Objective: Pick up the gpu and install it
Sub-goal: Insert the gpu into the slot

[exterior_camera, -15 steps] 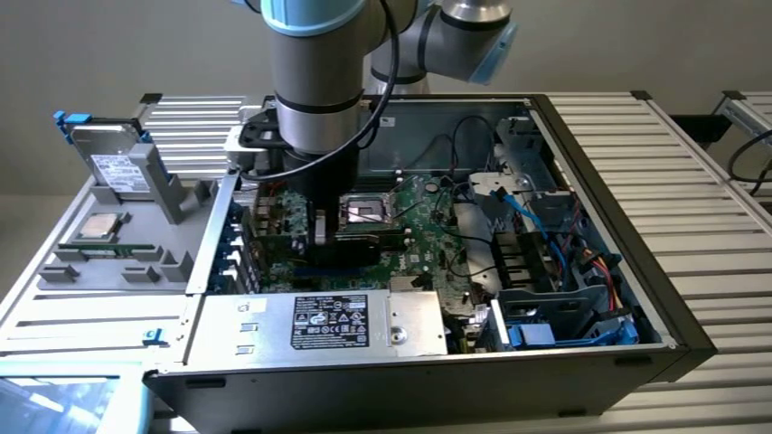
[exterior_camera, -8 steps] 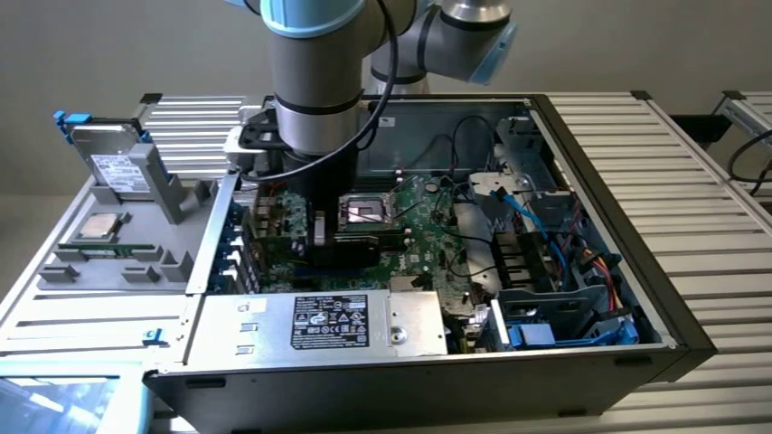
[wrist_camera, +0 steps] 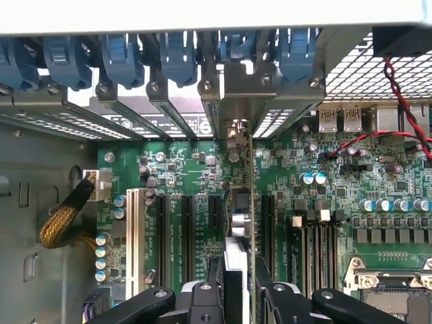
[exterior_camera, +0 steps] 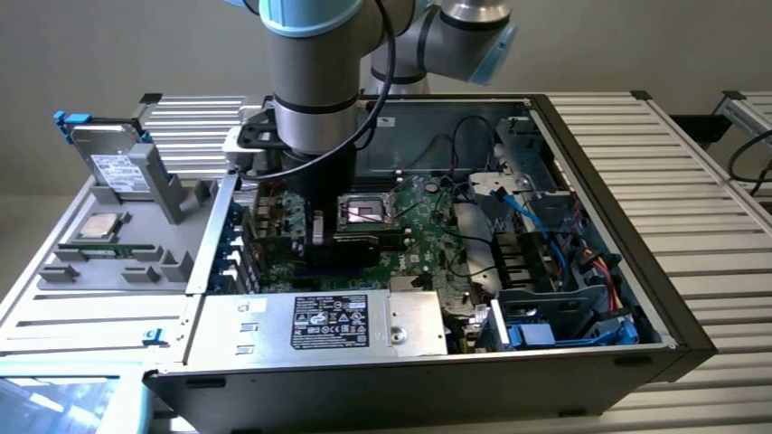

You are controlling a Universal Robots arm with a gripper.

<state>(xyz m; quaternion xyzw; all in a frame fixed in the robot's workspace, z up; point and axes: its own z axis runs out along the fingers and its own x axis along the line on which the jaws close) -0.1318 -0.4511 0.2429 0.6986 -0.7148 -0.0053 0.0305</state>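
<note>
Arm (exterior_camera: 314, 90) reaching into the open computer case (exterior_camera: 422, 398), pincer (wrist_camera: 236, 297) clenching the gpu (wrist_camera: 243, 202) on edge, card standing upright among the motherboard (wrist_camera: 324, 202) slots, its bracket end pointing toward the case's rear wall.

Robotics lab: open PC (exterior_camera: 399, 389), alu bench (exterior_camera: 711, 181).

The gpu (wrist_camera: 237, 223) edgewise on the motherboard (exterior_camera: 422, 217); power supply (exterior_camera: 316, 323) before it, hard drive (exterior_camera: 118, 170) to the exterior view's left
</note>
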